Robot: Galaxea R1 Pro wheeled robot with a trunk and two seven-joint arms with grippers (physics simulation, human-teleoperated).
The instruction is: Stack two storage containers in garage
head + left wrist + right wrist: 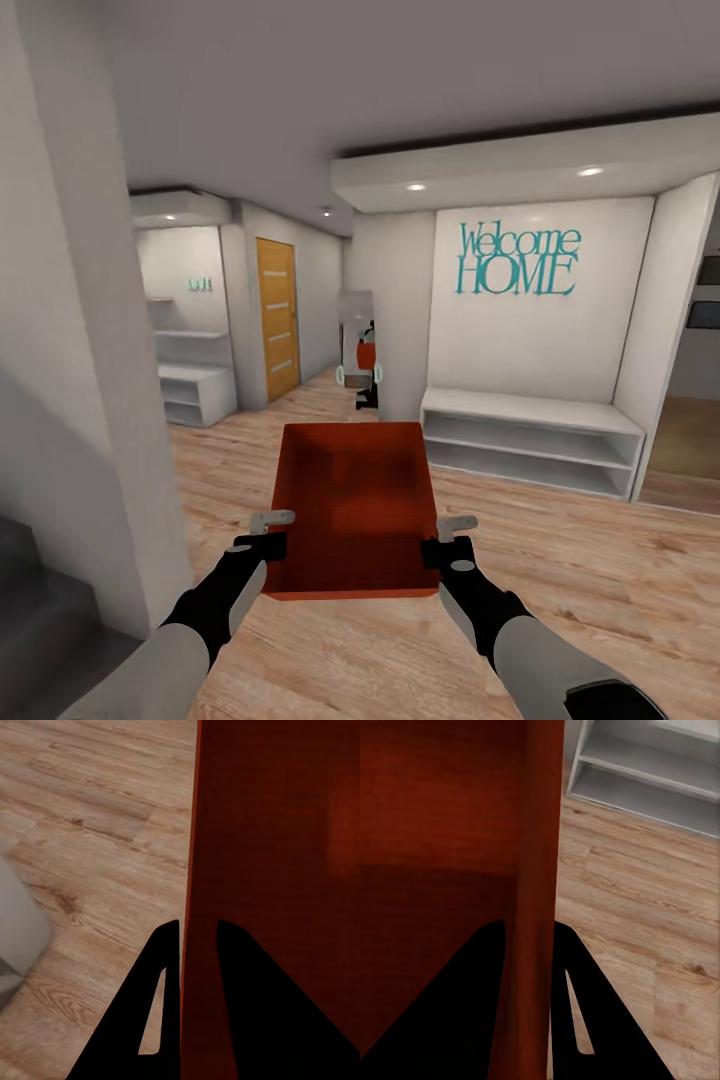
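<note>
One red-orange open-top storage container (pixel 352 505) hangs in front of me above the wood plank floor, held level by both arms. My left gripper (pixel 268 535) is shut on the container's left wall (pixel 196 855), one finger (pixel 154 990) outside and one inside. On the right wall (pixel 538 832) my right gripper (pixel 447 540) is shut the same way, its fingers (pixel 566 982) straddling the rim. The bin is empty inside. I am in a wood-floored entry hall.
A white wall corner (pixel 100 400) stands close at my left. Ahead right is a low white shelf bench (pixel 530 440) under teal "Welcome HOME" lettering (pixel 518 260). An orange door (pixel 277 315) and a mirror (pixel 360 350) lie down the hallway ahead.
</note>
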